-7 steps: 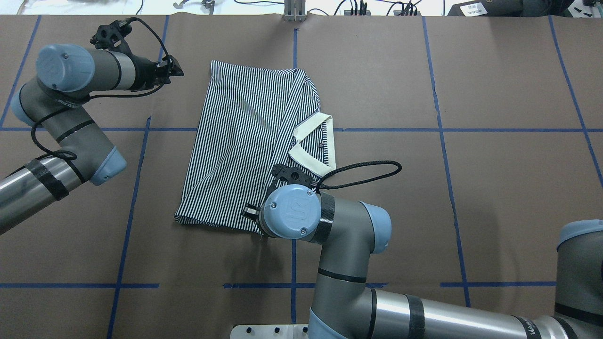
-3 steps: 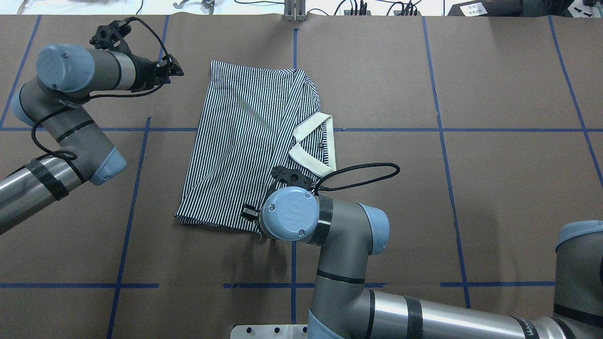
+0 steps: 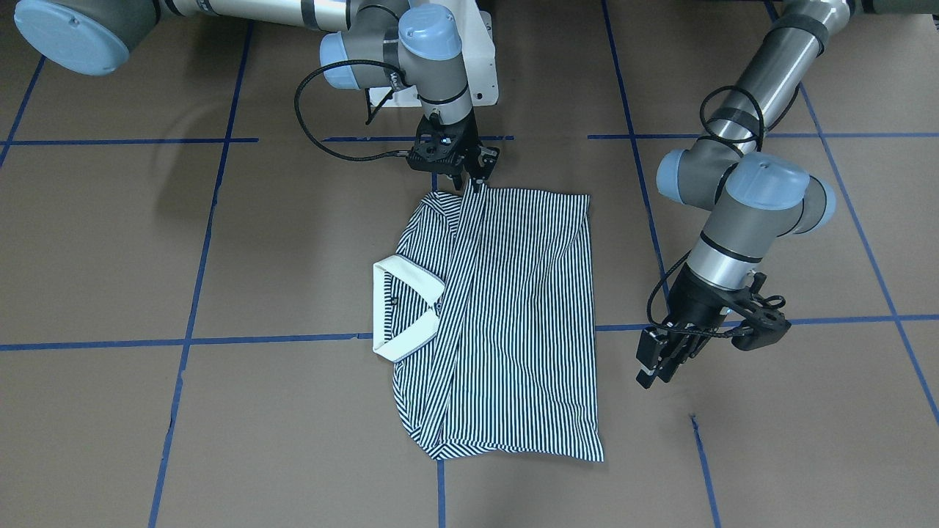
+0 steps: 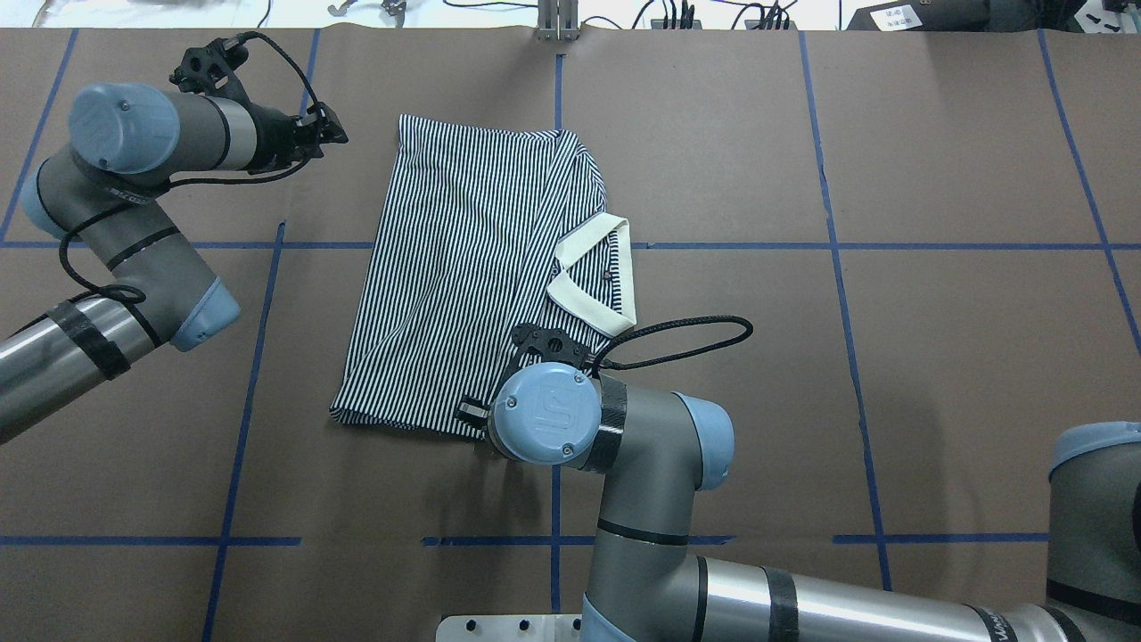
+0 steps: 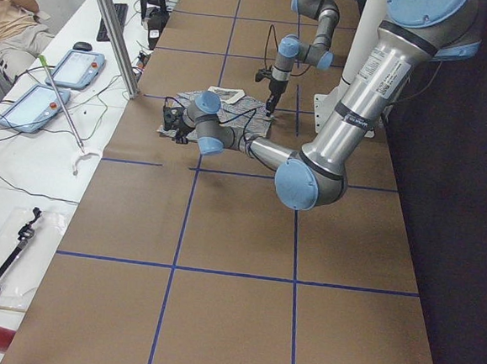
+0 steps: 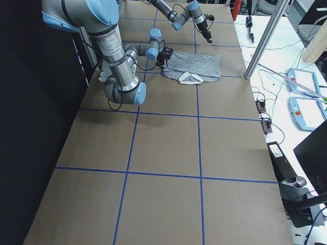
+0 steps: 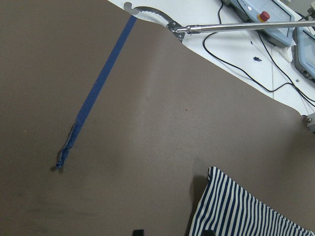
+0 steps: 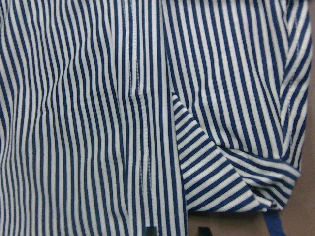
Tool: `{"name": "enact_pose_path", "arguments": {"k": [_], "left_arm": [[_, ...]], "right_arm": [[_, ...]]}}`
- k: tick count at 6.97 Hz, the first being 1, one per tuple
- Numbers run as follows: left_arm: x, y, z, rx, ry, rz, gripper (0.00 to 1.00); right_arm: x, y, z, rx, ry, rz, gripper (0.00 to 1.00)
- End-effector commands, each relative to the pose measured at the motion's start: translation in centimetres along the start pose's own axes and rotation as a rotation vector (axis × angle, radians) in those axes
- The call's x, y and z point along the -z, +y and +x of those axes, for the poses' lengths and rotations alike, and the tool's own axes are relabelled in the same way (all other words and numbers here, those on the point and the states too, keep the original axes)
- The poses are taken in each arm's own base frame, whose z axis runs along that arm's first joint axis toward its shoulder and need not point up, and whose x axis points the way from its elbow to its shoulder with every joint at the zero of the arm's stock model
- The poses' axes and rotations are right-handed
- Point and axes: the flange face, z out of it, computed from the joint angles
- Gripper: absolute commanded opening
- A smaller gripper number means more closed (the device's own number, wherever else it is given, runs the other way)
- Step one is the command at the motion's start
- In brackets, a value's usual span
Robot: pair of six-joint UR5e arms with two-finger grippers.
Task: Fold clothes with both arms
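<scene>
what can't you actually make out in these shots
- right claw: overhead, its own wrist hides it; the wrist view crops it, so its hold on the polo shirt is unclear.
- left claw: its wrist view shows only finger ends at the bottom edge.
- placket: too small in both side views.

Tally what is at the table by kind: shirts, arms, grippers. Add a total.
Shirt: 1
Arms: 2 (left arm, right arm)
Grippers: 2 (left gripper, right gripper)
Total: 5
</scene>
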Motion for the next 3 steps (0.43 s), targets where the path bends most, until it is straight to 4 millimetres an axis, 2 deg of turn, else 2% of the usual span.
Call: {"name": "enact_pose_path", "arguments": {"k": [1,2,3], "left_arm": [[0.01,0.01,0.01,0.001,0.000,0.000,0.50],[0.01,0.01,0.01,0.001,0.000,0.000,0.50],[0.01,0.01,0.01,0.001,0.000,0.000,0.50]], "right_arm": [[-0.28,0.30,0.04,0.000,0.004,-0.003,0.34],[-0.33,0.28,0.11,-0.004,0.004,-0.003,0.01],[-0.30,0.19,0.11,-0.004,0.004,-0.003,0.00]]}}
